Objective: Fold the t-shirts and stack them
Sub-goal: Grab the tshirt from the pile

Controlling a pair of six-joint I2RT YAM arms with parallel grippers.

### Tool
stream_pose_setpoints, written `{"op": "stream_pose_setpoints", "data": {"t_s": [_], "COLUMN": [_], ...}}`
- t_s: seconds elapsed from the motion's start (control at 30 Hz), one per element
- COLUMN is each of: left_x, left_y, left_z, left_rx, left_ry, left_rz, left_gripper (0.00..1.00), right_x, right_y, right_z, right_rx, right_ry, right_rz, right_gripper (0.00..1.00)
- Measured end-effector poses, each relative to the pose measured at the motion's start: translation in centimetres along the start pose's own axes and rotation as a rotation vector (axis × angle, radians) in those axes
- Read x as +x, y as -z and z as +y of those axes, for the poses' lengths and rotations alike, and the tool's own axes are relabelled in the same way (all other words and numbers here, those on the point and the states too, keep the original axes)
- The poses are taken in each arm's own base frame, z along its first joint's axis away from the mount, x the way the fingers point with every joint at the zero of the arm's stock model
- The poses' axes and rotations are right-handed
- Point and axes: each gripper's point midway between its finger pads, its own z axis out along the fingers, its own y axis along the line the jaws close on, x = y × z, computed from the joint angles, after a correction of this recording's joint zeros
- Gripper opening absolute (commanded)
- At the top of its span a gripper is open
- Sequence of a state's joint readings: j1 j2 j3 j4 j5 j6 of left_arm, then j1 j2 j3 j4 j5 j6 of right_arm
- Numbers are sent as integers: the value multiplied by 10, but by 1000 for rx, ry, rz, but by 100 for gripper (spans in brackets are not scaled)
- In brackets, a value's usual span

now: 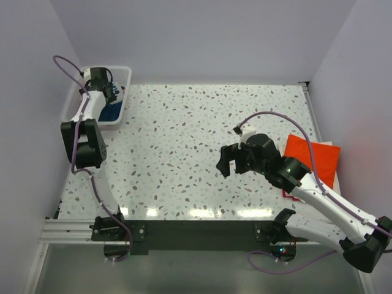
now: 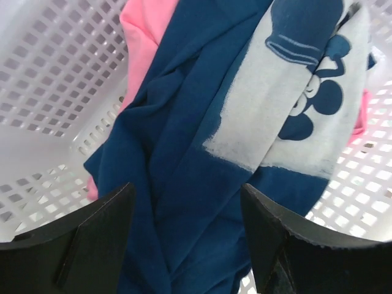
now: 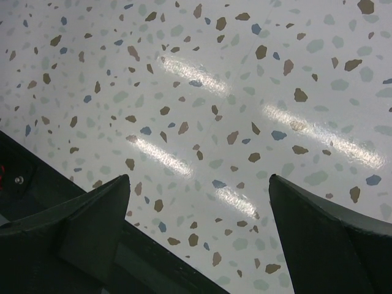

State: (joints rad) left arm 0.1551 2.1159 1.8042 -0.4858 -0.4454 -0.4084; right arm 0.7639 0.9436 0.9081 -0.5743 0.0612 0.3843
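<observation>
Picking the next tee looks like the current step. The navy t-shirt (image 2: 184,184) with the cartoon print lies crumpled on a pink t-shirt (image 2: 144,24) in the white lattice basket (image 2: 55,73) at the tabletop's (image 1: 184,135) far left corner. The left hand (image 2: 184,196) hovers just above it, spread and gripping nothing. The orange t-shirt (image 1: 312,156) sits folded at the right edge. The right hand (image 3: 199,180) is wide open and empty. Next, I'd guess: drop, pinch navy cloth, lift out.

Navy tee (image 2: 177,184) w/ pale cartoon print, crumpled atop pink tee (image 2: 144,27) in basket (image 2: 55,79); 1 orange tee (image 1: 324,162) folded flat, right side.
</observation>
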Motion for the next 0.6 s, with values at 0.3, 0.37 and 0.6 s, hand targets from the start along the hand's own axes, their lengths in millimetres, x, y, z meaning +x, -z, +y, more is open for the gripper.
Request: {"op": "stream_pose_setpoints", "data": {"t_s": [0.3, 0.37, 0.6], "left_x": [30, 31, 29], "left_y": [-38, -43, -47], "left_z": [-3, -4, -3], "left_rx": [-8, 5, 36], "left_ry": [-15, -1, 36], "left_rz": [82, 88, 96], "left_gripper": [65, 58, 20], "right_x": [6, 7, 9], "right_y": [-3, -3, -5], "right_z": [0, 1, 2], "right_rx": [-8, -13, -17], "right_ry": [1, 0, 1], "right_rz": [15, 20, 30], "right_gripper": [99, 99, 99]}}
